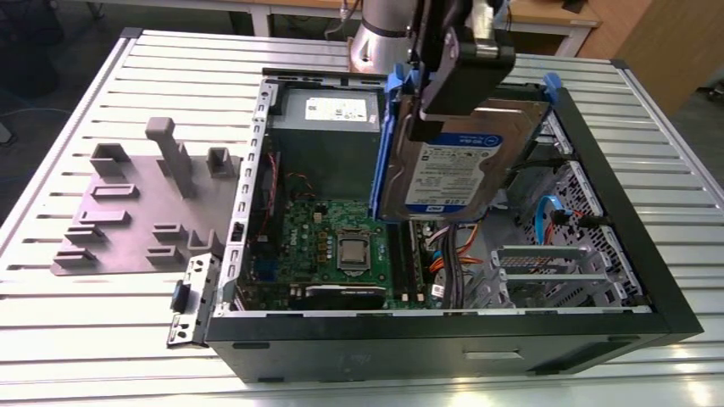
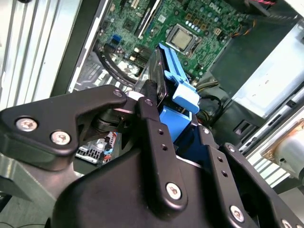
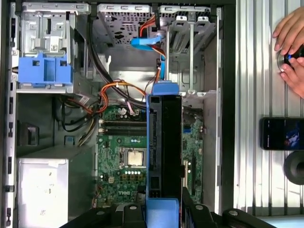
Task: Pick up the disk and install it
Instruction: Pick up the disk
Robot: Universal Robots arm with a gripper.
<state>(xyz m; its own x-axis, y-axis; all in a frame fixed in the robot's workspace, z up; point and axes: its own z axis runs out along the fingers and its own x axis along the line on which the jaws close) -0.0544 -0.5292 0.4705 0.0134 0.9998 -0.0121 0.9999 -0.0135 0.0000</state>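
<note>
The disk [image 1: 453, 174], a silver hard drive with a white-and-blue label in a blue carrier frame, hangs upright above the open computer case [image 1: 453, 339]. My gripper [image 1: 459, 93] is shut on its upper end. In the first wrist view the disk [image 3: 164, 142] shows edge-on over the motherboard [image 3: 123, 156], with my gripper [image 3: 162, 211] clamped on the blue frame. In the second wrist view black fingers [image 2: 152, 123] press the disk's blue frame [image 2: 178, 95] from both sides. The disk touches nothing inside the case.
Inside the case sit a grey power supply [image 1: 328, 110], a metal drive cage [image 3: 190, 52], a blue latch on another cage [image 3: 45, 66] and orange and blue cables [image 3: 142, 42]. A grey fixture plate [image 1: 136, 203] lies beside the case. A hand [image 3: 289, 42] and a phone [image 3: 282, 133] rest on the table.
</note>
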